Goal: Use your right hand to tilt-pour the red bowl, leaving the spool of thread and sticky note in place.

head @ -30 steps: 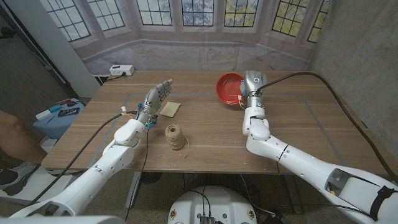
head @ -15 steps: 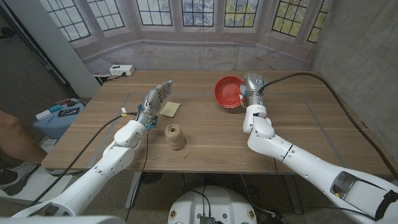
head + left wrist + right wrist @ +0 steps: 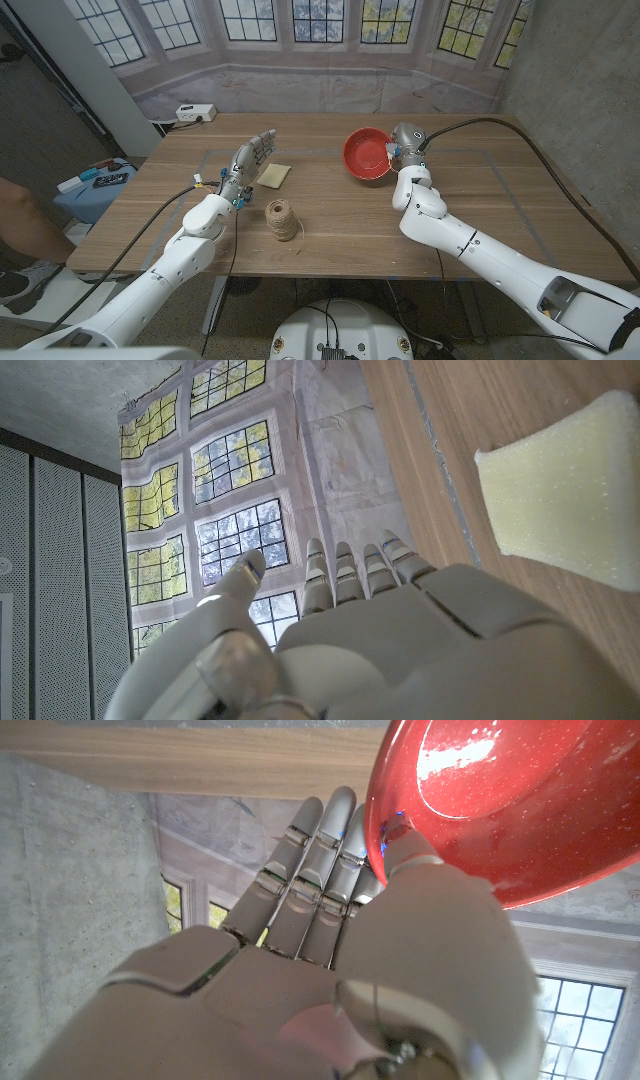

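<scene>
While the red bowl [image 3: 366, 154] hangs tipped above the counter [image 3: 460, 205], the right hand [image 3: 403, 147] grips its rim, bowl on its inner side, mouth turned toward the left hand [image 3: 250, 158], which is unclenched near the sticky note [image 3: 274, 175] and spool of thread [image 3: 281, 218]

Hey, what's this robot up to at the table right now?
The right hand holds the red bowl by its rim and has it tipped, its inside facing the table's middle. The left hand holds nothing and waits with fingers apart beside the yellow sticky note. The spool of thread sits on the table in front of that hand, untouched.
</scene>
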Motion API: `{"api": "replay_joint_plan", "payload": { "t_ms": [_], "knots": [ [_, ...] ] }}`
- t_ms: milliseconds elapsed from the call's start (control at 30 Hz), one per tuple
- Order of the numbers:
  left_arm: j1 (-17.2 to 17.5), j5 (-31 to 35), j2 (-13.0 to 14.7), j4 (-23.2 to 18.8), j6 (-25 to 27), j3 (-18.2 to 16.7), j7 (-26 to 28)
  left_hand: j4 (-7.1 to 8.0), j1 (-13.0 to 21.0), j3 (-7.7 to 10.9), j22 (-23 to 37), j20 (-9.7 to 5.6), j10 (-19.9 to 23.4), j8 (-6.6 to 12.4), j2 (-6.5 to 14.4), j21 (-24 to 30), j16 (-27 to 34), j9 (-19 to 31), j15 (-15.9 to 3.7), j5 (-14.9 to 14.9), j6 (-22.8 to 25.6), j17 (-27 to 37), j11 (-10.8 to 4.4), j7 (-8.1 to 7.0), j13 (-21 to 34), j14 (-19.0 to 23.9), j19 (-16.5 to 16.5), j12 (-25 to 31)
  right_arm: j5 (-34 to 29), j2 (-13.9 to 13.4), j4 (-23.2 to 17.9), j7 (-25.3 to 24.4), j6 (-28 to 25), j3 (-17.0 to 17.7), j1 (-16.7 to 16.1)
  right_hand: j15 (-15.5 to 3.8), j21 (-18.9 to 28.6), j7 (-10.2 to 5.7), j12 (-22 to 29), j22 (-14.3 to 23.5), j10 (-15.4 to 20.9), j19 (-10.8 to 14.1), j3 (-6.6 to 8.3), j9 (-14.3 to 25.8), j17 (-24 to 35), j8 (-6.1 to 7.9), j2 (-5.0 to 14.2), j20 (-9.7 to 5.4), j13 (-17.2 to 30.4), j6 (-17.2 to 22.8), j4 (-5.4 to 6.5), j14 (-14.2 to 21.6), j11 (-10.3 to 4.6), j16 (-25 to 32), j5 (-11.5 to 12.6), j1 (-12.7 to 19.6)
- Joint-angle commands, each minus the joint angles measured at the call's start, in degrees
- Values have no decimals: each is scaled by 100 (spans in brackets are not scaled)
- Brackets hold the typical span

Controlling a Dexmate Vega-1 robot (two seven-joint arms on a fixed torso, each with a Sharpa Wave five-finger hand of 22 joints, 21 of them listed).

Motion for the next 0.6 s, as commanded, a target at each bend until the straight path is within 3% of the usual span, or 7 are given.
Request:
{"api": "replay_joint_plan", "payload": {
  "t_ms": [33,600],
  "knots": [
    [40,-2,18,-25,9,-25,30,19,70,5,14,15,48,-7,-5,-12,13,15,-8,21,40,18,10,3,33,26,9,-20,525,-149,-328,398,-291,42,108,-344,42,16,-11,20,27,-51,-11,19,30,30,39,0,6,12,-16,52,-13,-19,22,27],
    [152,12,59,-115,-19,-68,96,20,77,-2,14,9,55,-8,-9,-13,12,15,-3,20,44,17,3,1,34,22,7,-21,1410,-380,-673,740,-581,154,224,-345,75,52,-14,16,36,-62,-9,17,69,28,39,22,23,9,-31,77,33,-83,17,61]
  ]
}}
